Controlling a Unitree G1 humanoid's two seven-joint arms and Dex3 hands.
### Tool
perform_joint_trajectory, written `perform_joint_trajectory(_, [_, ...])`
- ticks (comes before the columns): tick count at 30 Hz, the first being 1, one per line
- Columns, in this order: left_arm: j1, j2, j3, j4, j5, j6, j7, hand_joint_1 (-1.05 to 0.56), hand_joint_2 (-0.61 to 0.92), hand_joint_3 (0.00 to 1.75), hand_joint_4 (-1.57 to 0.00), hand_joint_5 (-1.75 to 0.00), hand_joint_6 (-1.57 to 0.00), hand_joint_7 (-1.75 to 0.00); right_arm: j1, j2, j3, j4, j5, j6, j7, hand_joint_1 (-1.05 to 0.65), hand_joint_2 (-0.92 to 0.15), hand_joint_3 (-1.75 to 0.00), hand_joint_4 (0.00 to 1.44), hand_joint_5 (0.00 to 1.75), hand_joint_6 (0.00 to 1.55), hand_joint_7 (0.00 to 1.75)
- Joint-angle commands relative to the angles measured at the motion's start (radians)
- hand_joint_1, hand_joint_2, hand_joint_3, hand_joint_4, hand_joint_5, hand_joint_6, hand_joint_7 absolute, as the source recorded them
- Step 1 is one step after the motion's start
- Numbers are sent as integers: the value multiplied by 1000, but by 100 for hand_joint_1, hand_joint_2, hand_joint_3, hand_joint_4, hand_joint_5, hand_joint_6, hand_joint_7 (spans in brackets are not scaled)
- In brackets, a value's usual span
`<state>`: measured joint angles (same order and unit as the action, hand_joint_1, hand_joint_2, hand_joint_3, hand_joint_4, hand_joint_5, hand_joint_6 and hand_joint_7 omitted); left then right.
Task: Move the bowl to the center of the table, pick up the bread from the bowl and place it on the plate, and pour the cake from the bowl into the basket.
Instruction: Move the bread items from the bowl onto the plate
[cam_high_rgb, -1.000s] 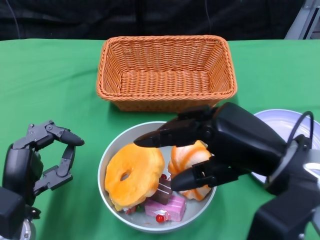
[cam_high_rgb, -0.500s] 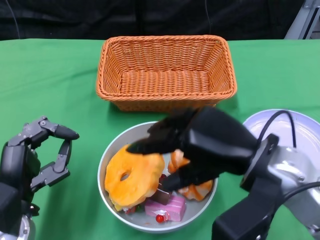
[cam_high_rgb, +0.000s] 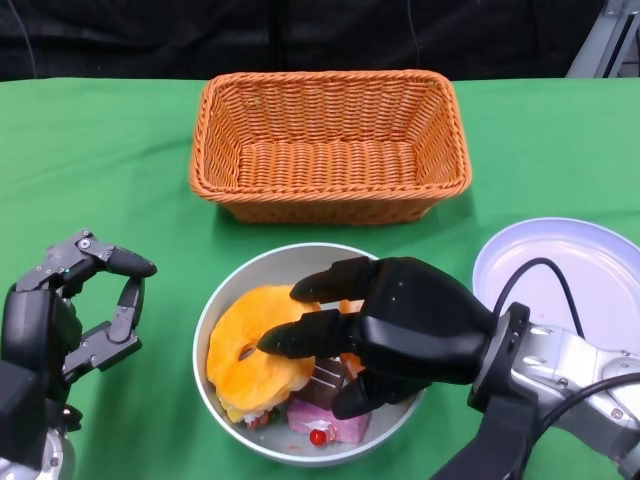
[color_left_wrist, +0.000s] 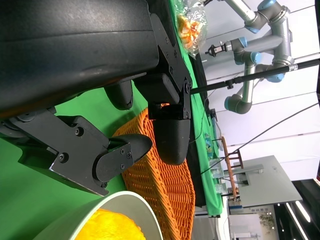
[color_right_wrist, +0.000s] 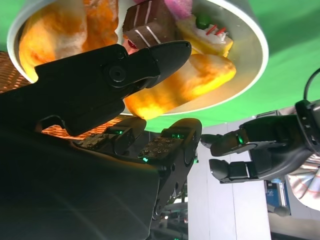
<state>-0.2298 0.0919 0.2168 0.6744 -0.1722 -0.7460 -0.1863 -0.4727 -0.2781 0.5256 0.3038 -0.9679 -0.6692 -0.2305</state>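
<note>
Orange bread (cam_high_rgb: 262, 352) flat, hole up.

- Even, bright light fell from above in the head view; the green counter (cam_high_rgb: 120, 170) was sharp and shadows stayed soft.
- The plate (cam_high_rgb: 570, 275) showed a pale sheen.
- In the right wrist view the near black fingers (color_right_wrist: 150, 60) were dark and slightly soft.
- The left wrist view's background was bright, washed out.

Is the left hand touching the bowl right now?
Apart. In the head view a strip of green table cloth shows between the left hand and the rim of the bowl; its fingers are curled and hold nothing.
</note>
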Motion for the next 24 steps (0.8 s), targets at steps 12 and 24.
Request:
perform_joint_trajectory(12, [-9,9,4,1,21,-8,26,-15,62,94,-71,-175,-78,-122,-64,47,111,152,-158,89,-389,-79,-92,-2,62,6,57,0])
perform_joint_trajectory(24, [-12,4,5,5,1,-1,17,-11,60,98,-74,-175,-79,-121,-93,70,157,228,-127,121,-330,-78,-89,0,67,7,66,3])
